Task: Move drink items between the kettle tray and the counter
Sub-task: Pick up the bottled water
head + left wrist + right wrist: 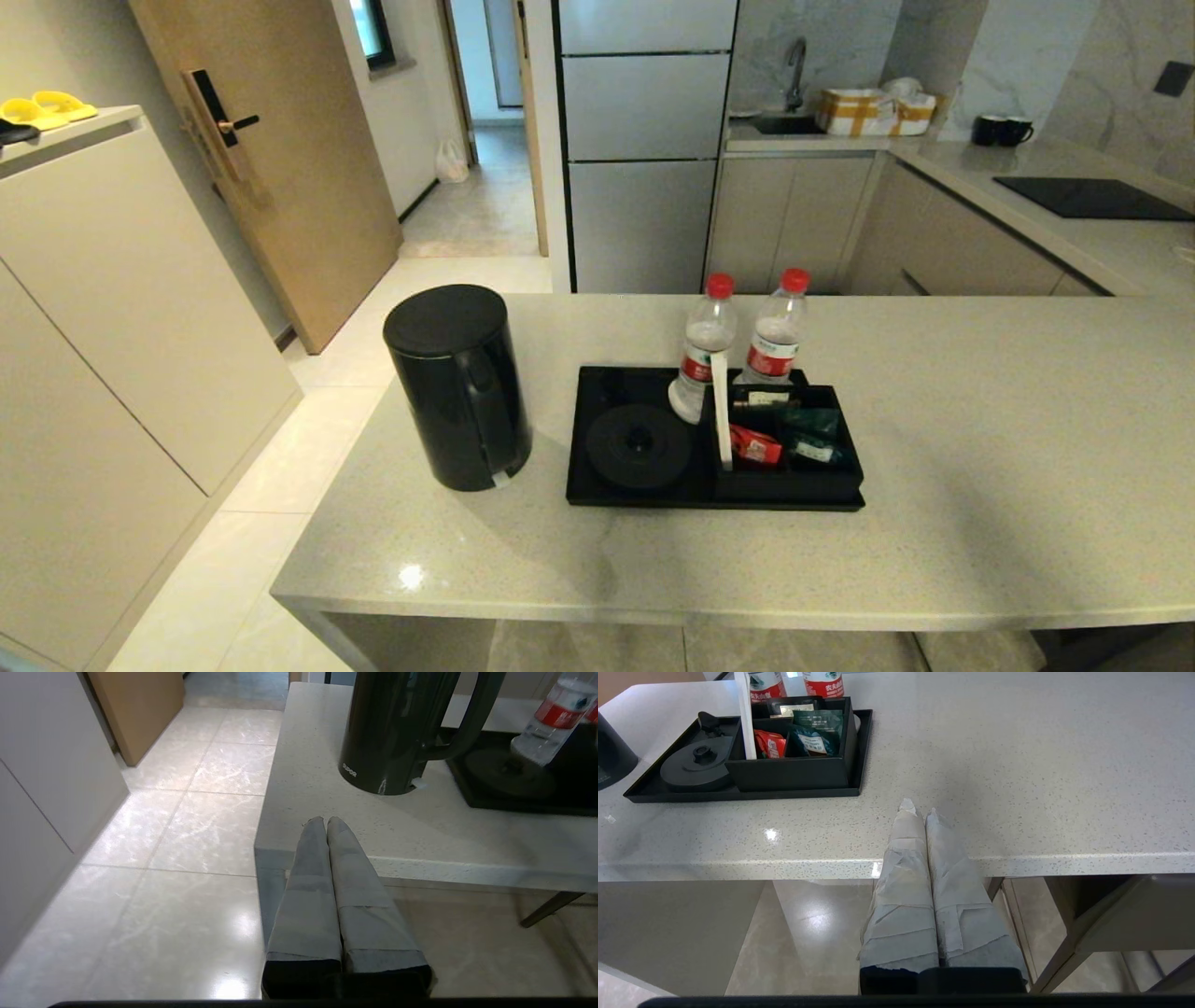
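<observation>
The tall black kettle (457,387) (390,728) stands on the beige counter (980,485), just left of the black kettle tray (597,493). The tray's round base (639,446) (698,767) is bare. Two clear bottles with red caps (702,359) (777,338) stand upright at the tray's far side, behind the white divider strip (722,420). My left gripper (325,821) is shut and empty, held off the counter's near left corner, short of the kettle. My right gripper (920,811) is shut and empty too, over the counter's near edge, right of the tray. Neither arm shows in the head view.
Red and green sachets (784,441) (798,739) fill the tray's boxed compartment. Far back right lie a black hob panel (1092,198), two black mugs (1001,130) and a sink worktop with a taped box (873,110). A tiled floor (187,826) drops off left of the counter.
</observation>
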